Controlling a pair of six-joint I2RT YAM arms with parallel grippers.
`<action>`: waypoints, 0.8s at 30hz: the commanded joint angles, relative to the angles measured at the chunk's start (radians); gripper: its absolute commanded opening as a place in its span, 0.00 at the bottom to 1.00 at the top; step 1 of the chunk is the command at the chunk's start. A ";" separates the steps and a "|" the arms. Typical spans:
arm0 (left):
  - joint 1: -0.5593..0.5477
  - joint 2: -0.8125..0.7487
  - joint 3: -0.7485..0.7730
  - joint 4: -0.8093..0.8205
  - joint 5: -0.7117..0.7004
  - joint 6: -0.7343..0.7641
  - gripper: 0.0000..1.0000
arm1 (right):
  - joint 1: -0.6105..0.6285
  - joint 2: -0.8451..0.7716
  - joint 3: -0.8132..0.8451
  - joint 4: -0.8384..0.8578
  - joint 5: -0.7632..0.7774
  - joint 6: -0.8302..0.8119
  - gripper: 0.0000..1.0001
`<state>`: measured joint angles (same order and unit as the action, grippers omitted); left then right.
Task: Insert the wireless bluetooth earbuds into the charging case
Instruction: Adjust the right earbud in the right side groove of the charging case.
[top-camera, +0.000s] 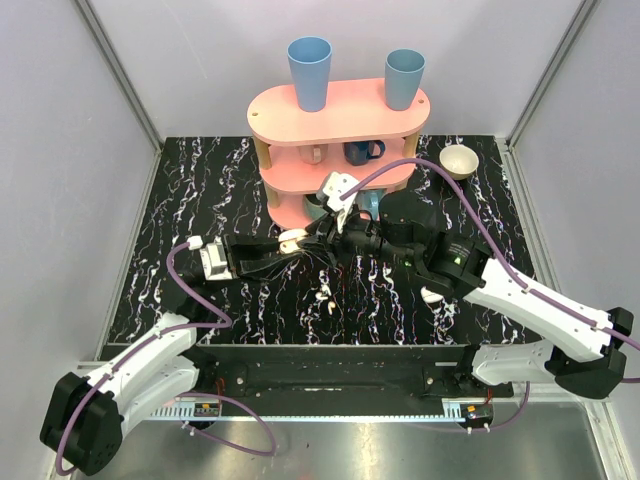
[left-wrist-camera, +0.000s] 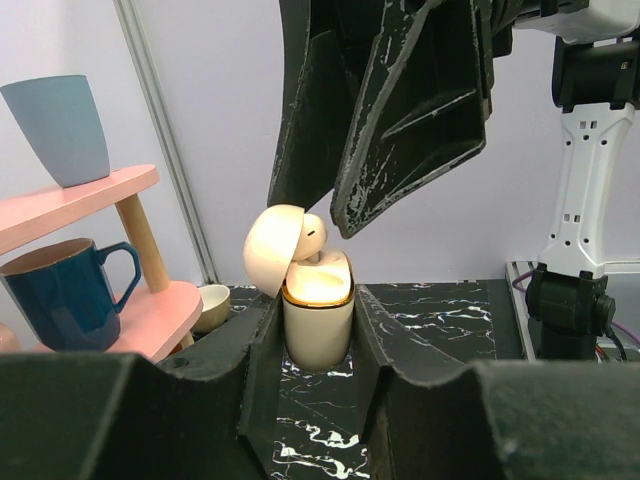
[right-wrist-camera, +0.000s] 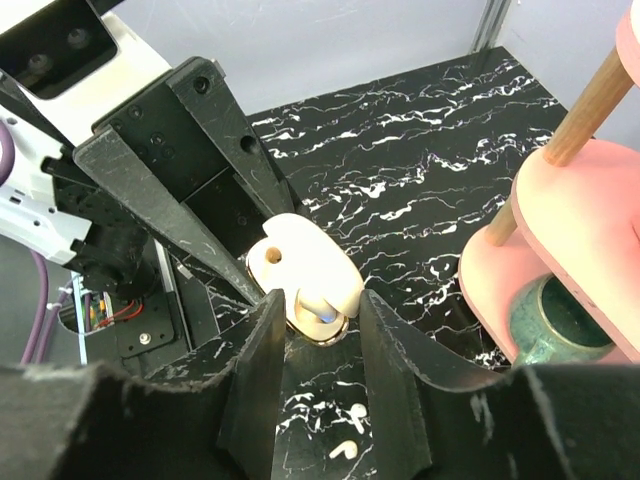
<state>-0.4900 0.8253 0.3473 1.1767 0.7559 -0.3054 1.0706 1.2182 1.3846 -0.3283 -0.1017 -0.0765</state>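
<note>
Jaws of the left end effector (left-wrist-camera: 316, 312) are closed on the charging case (left-wrist-camera: 317, 340), holding it upright with its lid (left-wrist-camera: 272, 250) swung open. One earbud (left-wrist-camera: 313, 232) sits in the case mouth, directly under the right end effector (right-wrist-camera: 322, 300), whose jaws stand parted either side of it without touching. Back toward that end effector's wrist, a second earbud (right-wrist-camera: 345, 450) lies on the desk (right-wrist-camera: 400, 180).

Above charging case (left-wrist-camera: 318, 325), right gripper (right-wrist-camera: 320, 300) blocks access; pink shelf (top-camera: 340, 115) close behind.
</note>
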 joint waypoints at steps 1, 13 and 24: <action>-0.002 0.001 0.059 0.041 -0.012 0.014 0.00 | 0.011 -0.003 0.024 -0.034 -0.052 -0.039 0.43; -0.002 0.006 0.064 0.028 -0.010 0.019 0.00 | 0.011 -0.092 -0.027 0.077 -0.012 -0.026 0.48; -0.001 0.000 0.070 0.018 0.008 0.014 0.00 | 0.011 -0.006 0.019 0.034 -0.096 -0.011 0.39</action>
<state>-0.4900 0.8352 0.3763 1.1557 0.7567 -0.3046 1.0744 1.1923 1.3613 -0.2909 -0.1596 -0.0978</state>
